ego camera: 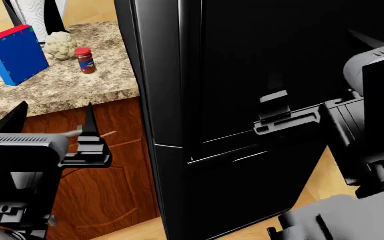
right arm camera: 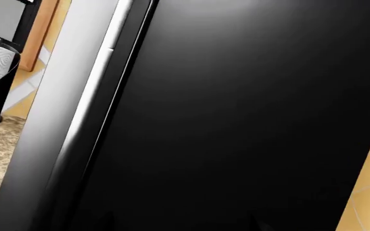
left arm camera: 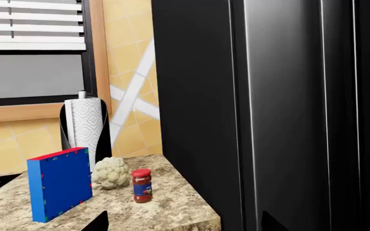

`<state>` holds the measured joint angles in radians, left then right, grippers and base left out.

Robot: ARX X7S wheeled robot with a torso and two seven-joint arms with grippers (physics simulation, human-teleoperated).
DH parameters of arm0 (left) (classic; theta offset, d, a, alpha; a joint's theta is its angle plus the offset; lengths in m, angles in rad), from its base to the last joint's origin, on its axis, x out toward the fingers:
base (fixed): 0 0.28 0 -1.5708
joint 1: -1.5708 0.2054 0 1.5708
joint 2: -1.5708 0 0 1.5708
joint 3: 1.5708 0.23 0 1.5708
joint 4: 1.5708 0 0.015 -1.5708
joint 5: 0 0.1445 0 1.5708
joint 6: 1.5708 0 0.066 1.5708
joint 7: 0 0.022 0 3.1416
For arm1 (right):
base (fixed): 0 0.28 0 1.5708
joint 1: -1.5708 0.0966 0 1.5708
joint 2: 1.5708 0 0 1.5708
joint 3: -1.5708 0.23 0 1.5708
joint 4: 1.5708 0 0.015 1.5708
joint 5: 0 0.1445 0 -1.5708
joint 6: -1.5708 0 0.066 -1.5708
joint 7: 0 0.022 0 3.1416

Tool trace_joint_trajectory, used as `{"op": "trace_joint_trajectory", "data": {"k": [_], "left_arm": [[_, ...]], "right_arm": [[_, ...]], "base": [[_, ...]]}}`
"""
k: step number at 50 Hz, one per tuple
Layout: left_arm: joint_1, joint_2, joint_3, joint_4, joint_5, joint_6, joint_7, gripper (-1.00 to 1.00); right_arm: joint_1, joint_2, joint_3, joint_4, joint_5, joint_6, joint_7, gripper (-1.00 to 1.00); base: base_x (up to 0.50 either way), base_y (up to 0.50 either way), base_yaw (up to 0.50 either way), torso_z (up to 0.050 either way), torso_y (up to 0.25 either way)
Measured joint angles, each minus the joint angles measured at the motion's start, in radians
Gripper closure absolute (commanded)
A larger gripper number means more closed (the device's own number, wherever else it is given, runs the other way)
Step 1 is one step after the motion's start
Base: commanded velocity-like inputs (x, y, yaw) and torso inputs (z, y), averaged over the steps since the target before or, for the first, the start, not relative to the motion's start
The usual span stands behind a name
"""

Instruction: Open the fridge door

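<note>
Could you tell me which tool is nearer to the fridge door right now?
Right. The right tool is directly in front of the fridge door; the left tool hangs before the wooden cabinet, beside the fridge.

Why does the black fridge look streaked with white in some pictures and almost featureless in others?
In the left wrist view, thin bright vertical lines of glare run down the glossy fridge door. In the right wrist view, a broad pale reflection bands its edge, and the rest fades to flat black. In the head view the door is so dark that little detail shows, while the counter beside it is evenly lit.
</note>
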<state>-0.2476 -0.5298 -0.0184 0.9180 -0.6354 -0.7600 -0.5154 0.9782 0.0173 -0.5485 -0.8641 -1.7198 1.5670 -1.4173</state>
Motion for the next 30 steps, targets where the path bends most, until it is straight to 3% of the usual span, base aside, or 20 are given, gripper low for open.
{"op": "trace_joint_trajectory", "data": {"k": [3,6,14,18,23,30], "left_arm": [[0.001,-0.001,-0.003,0.0,-0.004,0.001,-0.001,-1.0],[0.002,-0.001,-0.003,0.002,-0.007,0.002,-0.002,-1.0],[0.004,-0.003,0.0,0.004,-0.012,0.004,-0.004,-1.0],[0.005,-0.004,0.003,0.004,-0.013,0.006,-0.005,-1.0],[0.007,-0.005,0.005,0.004,-0.014,0.009,-0.005,-1.0],[0.011,-0.008,0.007,0.003,-0.015,0.014,-0.005,-1.0]], "right_arm": [[0.03,0.013,0.062,0.008,0.253,0.002,0.202,-1.0],[0.119,0.095,0.09,0.062,0.553,-0.064,0.469,-1.0],[0.266,0.218,0.119,0.169,1.516,-0.215,1.372,-1.0],[0.299,0.24,0.114,0.21,2.019,-0.27,1.722,-1.0],[0.322,0.247,0.092,0.264,2.41,-0.335,1.963,-1.0],[0.331,0.247,0.06,0.33,2.67,-0.419,2.113,-1.0]], "base": [[0.0,0.0,0.0,0.0,0.0],[0.0,0.0,0.0,0.0,0.0],[0.0,0.0,0.0,0.0,0.0],[0.0,0.0,0.0,0.0,0.0],[0.0,0.0,0.0,0.0,0.0],[0.0,0.0,0.0,0.0,0.0]]}}
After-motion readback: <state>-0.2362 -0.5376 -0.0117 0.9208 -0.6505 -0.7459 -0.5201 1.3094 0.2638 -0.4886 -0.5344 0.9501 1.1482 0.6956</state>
